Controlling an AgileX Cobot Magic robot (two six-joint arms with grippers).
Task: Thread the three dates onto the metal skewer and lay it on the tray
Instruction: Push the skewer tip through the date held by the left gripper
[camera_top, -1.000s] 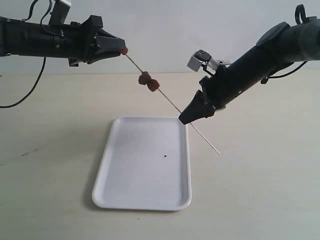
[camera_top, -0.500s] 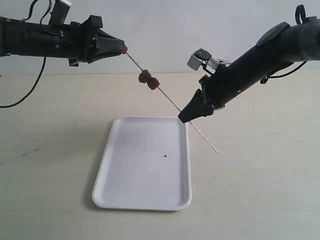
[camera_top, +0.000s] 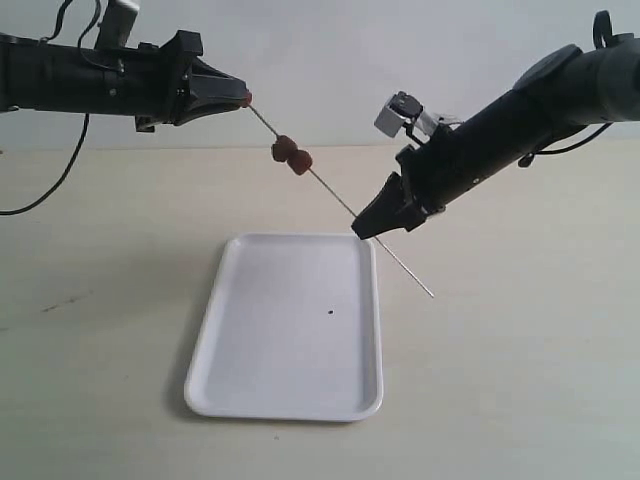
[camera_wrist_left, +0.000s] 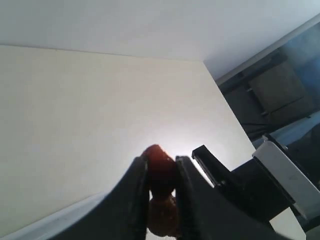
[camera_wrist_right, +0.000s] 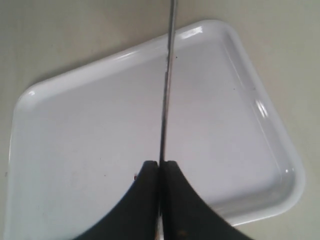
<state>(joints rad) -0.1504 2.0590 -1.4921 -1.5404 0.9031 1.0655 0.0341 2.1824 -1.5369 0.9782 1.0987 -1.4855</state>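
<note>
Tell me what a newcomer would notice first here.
A thin skewer slants in mid-air with two dates threaded near its top. The left tool pinches a third date at its upper end; the right tool clamps it lower down, above the white tray.

The left arm (camera_top: 90, 78) is reaching in nearly level from the left, held high. The left end effector (camera_top: 241, 97) is pointing right, its two fingers pinching a date (camera_wrist_left: 160, 172) at their tips. The right arm (camera_top: 510, 115) is slanting down from the upper right toward the middle. The right end effector (camera_top: 358, 232) is aiming down and left, its jaws pressing together on the skewer (camera_wrist_right: 167, 75) partway along the rod.
</note>
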